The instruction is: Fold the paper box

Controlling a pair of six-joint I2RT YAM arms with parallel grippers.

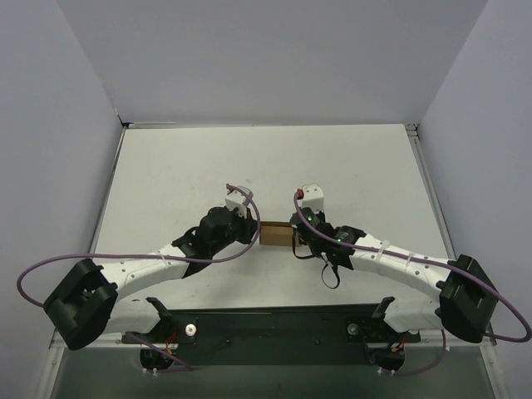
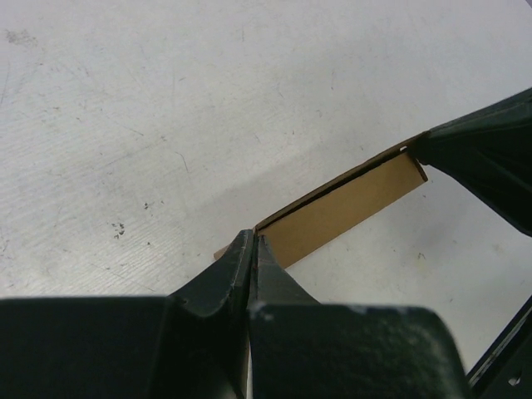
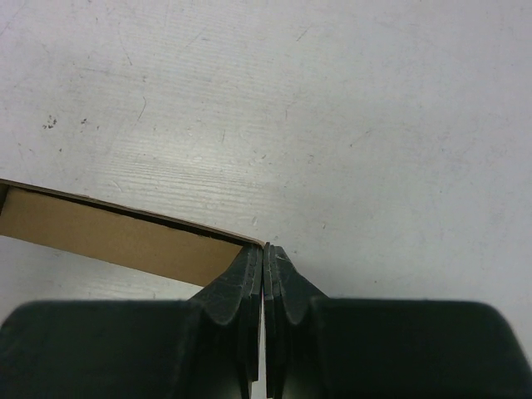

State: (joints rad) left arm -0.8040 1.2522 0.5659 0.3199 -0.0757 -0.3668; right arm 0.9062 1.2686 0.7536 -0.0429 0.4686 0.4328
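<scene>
Grippers both pinched nearly closed: left gripper nips one end of the paper box, right gripper nips the opp. end. Paper box sits btwn them, approx mid-surface. Plain brown cardboard, thin, matte, long panel slightly bowed, edges crisp. Surface white, scuffed, speckled.

Looks like a scuffed white table boxed in by plain pale walls, with tiny dark specks here and there.

Pale walls, scuffed white table
</scene>
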